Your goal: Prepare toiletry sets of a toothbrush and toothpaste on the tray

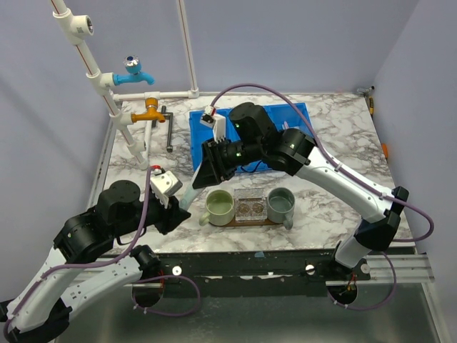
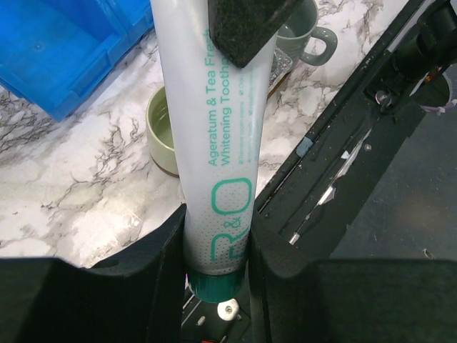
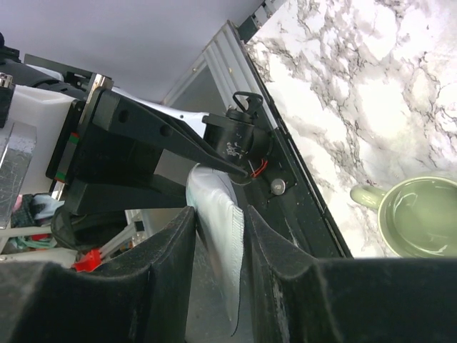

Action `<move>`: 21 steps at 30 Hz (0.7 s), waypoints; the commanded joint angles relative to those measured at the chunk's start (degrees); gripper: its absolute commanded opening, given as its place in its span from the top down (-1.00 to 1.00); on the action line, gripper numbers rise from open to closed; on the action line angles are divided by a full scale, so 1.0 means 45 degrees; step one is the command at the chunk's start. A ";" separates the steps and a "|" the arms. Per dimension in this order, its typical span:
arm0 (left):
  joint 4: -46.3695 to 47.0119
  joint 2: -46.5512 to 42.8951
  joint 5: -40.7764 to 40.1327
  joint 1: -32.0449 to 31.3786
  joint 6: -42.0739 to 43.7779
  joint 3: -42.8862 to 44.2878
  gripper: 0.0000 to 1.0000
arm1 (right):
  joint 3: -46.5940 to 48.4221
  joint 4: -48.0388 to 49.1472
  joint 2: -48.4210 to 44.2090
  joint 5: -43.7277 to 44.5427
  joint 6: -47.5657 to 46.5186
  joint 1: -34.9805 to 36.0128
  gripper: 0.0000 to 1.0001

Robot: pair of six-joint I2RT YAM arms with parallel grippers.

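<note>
A white toothpaste tube with teal lettering and a teal cap hangs in the air between both grippers, left of the tray. My left gripper is shut on its cap end. My right gripper brackets the crimped end of the tube, with a thin gap at one finger, so it stands narrowly open. The brown tray lies at the table's front middle. No toothbrush is in view.
On the tray stand a pale green cup, a glass dish and a grey-green mug. A blue bin sits behind, partly under the right arm. White pipes with taps stand at the back left.
</note>
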 commanded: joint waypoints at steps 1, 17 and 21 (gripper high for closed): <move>0.0476 -0.0183 0.0427 -0.0089 0.0215 -0.0025 1.00 | -0.0031 0.0329 -0.0526 0.0490 0.0116 0.0052 0.32; 0.0889 -0.0008 0.0237 -0.0107 -0.0042 -0.0225 0.11 | -0.0831 0.0255 -0.1320 0.1128 -0.0246 0.0060 0.99; 0.1603 -0.0213 0.0905 -0.0109 -0.0501 -0.0638 -0.17 | -0.0945 -0.0242 -0.1704 0.1940 -0.0698 0.0047 0.99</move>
